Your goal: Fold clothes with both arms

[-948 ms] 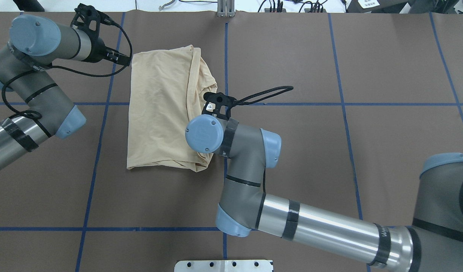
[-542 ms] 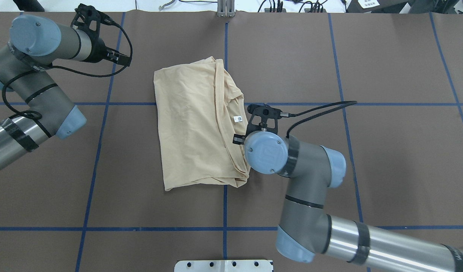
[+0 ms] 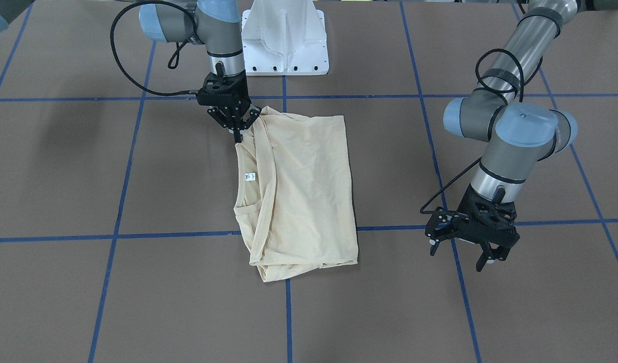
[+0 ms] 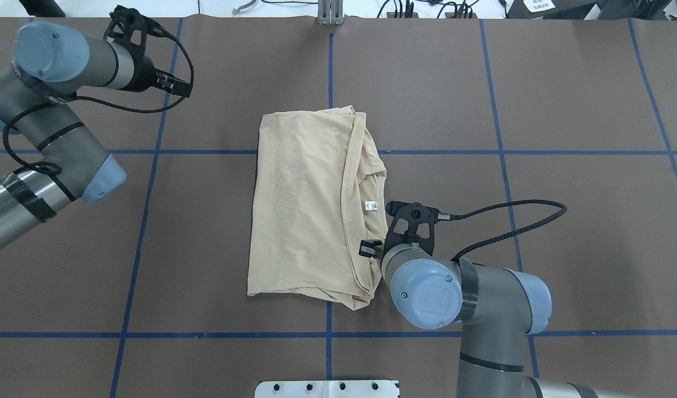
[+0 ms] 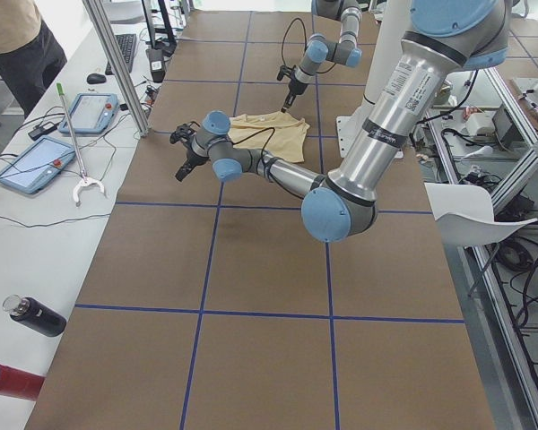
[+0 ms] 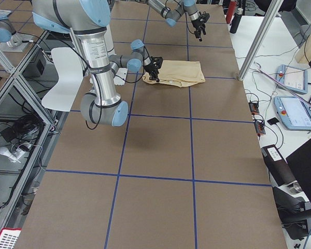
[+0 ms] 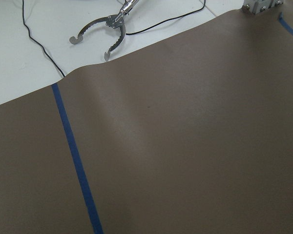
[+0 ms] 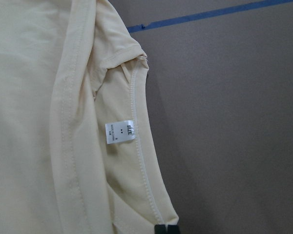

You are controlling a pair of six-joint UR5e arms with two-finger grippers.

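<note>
The cream-yellow shirt (image 4: pixel 299 204) lies folded into a rough rectangle at the table's middle, also in the front view (image 3: pixel 309 186). Its print is hidden. Its white neck label (image 4: pixel 371 206) shows by the collar, and in the right wrist view (image 8: pixel 120 132). My right gripper (image 3: pixel 236 132) is shut on the shirt's edge near the collar, at the corner nearest the robot. In the overhead view its wrist (image 4: pixel 410 243) hides the fingers. My left gripper (image 3: pixel 460 254) is open and empty, above bare table well off the shirt's far side, at the overhead view's upper left (image 4: pixel 175 87).
The white pedestal base (image 3: pixel 283 40) stands behind the shirt. Blue tape lines (image 4: pixel 330 72) grid the brown table cover. A metal grabber tool (image 7: pixel 105 31) lies past the table's far edge. Tablets (image 5: pixel 31 163) and bottles (image 5: pixel 27 315) sit on the side bench.
My right gripper has dragged the shirt rightwards and towards the robot, from the left of the centre line to across it. The left arm has not moved.
</note>
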